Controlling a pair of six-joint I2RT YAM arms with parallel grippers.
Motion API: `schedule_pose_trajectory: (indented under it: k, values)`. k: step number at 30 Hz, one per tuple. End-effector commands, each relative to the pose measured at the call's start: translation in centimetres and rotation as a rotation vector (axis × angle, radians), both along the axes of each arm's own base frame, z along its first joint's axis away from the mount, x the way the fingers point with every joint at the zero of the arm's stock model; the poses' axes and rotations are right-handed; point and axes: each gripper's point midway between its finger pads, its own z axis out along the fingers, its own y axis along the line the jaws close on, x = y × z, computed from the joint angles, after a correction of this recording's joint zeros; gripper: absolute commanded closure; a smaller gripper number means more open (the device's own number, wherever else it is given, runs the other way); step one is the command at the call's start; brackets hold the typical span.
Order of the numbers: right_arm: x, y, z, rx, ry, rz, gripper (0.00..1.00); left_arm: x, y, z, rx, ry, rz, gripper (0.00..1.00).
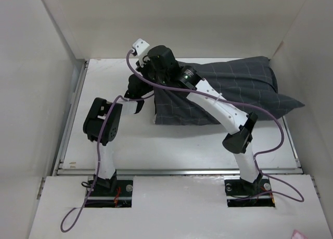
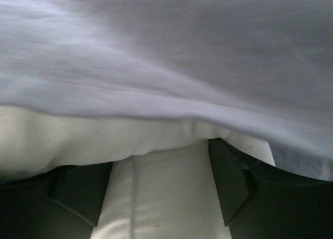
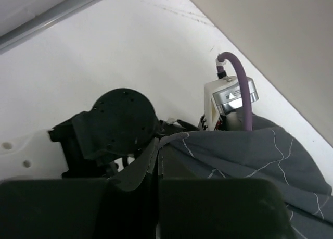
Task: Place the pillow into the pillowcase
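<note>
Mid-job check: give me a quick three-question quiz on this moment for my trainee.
1. True or false: the right gripper is shut on an edge of the pillowcase.
2. In the left wrist view, what fills the gap between the fingers of the left gripper?
A) bare table
B) the off-white pillow
C) a purple cable
3. Fill in: in the top view, both grippers meet at the pillowcase's ___ end (left or right of the picture).

Key: 1 true; 2 B; 3 left.
</note>
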Motion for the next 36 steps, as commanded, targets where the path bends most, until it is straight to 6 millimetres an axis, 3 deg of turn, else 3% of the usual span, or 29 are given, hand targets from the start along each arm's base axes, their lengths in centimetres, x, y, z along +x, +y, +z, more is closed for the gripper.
schedule_pose_trajectory:
  k: [1,4,5,6,8,11,12,13,14,15,16,17,19,21,22,23,24,25,26,27,28,29,30,31,32,33,34,35,36]
  values:
    - [-3.7,4.4,3.5,0.186,0.012,0.206,1.00,-1.5,-2.6,1.0,-0.072,-0.021,-0.080,0.28]
    - [-2.2,3.8,1.2,0.164,0.057,0.146,1.00,-1.6,-0.4,-0.1,-0.075,0.010,-0.040,0.23]
    - [-1.9,3.9,-0.2,0.143,0.071,0.134,1.00,-1.9,0.3,-0.4,-0.060,0.001,-0.036,0.13]
    - [-1.8,3.6,-0.2,0.148,0.073,0.115,1.00,-2.6,1.2,-1.9,-0.036,0.040,-0.019,0.04]
    - [-0.8,3.1,-1.8,0.118,0.070,0.055,1.00,-2.3,4.0,-1.9,-0.001,0.069,0.061,0.00]
    - [-0.2,2.8,-1.6,0.124,0.062,0.038,0.73,-0.9,9.6,-4.6,0.168,0.187,0.249,0.00]
    - [-0.3,2.6,-2.3,0.109,0.074,0.036,0.61,-0.5,11.3,-5.6,0.234,0.226,0.317,0.00]
    - [-0.3,2.7,-2.3,0.115,0.081,0.033,0.55,0.1,13.3,-6.1,0.319,0.234,0.390,0.00]
    - [-0.5,2.7,-2.5,0.109,0.090,0.041,0.46,0.0,16.9,-7.4,0.412,0.340,0.535,0.00]
    - [-0.8,2.9,-2.5,0.119,0.104,0.056,0.28,-0.4,18.7,-6.6,0.448,0.334,0.596,0.00]
    - [-1.1,3.0,-2.8,0.111,0.118,0.070,0.17,-0.5,20.2,-7.7,0.477,0.384,0.646,0.00]
    - [-1.5,2.9,-2.5,0.121,0.131,0.077,0.10,-0.9,23.2,-7.1,0.496,0.415,0.747,0.00]
    - [-2.2,2.5,-1.5,0.137,0.138,0.087,0.01,-1.5,25.9,-6.8,0.499,0.448,0.832,0.00]
    - [-2.9,1.2,1.4,0.189,0.102,0.080,0.00,-2.3,29.1,-6.2,0.490,0.471,0.915,0.00]
    - [-2.9,0.4,0.5,0.170,0.105,0.049,0.00,-2.8,30.4,-6.5,0.489,0.501,0.957,0.00]
    - [-2.9,-0.4,0.9,0.178,0.087,0.023,0.00,-3.1,31.4,-6.6,0.491,0.516,0.985,0.00]
    - [-3.5,-2.3,3.6,0.234,0.053,-0.014,0.00,-3.5,32.4,-5.9,0.491,0.515,1.010,0.00]
    - [-3.2,-3.3,4.6,0.270,0.025,-0.064,0.00,-3.6,33.0,-5.3,0.500,0.512,1.042,0.00]
    - [-2.1,-5.7,3.3,0.243,0.012,-0.208,0.00,-3.5,33.1,-4.5,0.508,0.482,1.043,0.00]
    - [-2.0,-8.2,4.8,0.296,0.003,-0.292,0.00,-3.5,32.3,-3.6,0.500,0.445,1.014,0.00]
    - [-1.7,-10.0,4.3,0.288,0.016,-0.362,0.00,-3.2,30.1,-1.1,0.455,0.350,0.946,0.00]
    - [-0.1,-13.3,2.9,0.276,0.029,-0.488,0.00,-3.1,28.6,0.3,0.446,0.284,0.897,0.00]
    - [0.1,-15.7,3.2,0.311,0.051,-0.535,0.00,-3.1,26.9,1.7,0.421,0.227,0.846,0.00]
    - [0.8,-17.4,2.5,0.377,0.114,-0.595,0.00,-3.0,23.8,4.2,0.383,0.122,0.767,0.00]
    - [1.6,-19.7,1.4,0.396,0.156,-0.658,0.00,-3.3,21.7,5.3,0.371,0.072,0.694,0.00]
    - [3.5,-24.2,-1.1,0.390,0.189,-0.777,0.00,-3.5,19.8,6.4,0.362,0.041,0.652,0.00]
    - [4.2,-28.5,-1.2,0.423,0.177,-0.883,0.00,-3.5,16.2,7.6,0.392,-0.021,0.563,0.00]
    - [3.8,-28.7,-1.9,0.424,0.193,-0.892,0.00,-3.4,14.5,8.1,0.408,-0.044,0.526,0.00]
    - [4.4,-32.7,-3.8,0.399,0.185,-1.020,0.00,-3.5,12.8,8.6,0.412,-0.069,0.486,0.00]
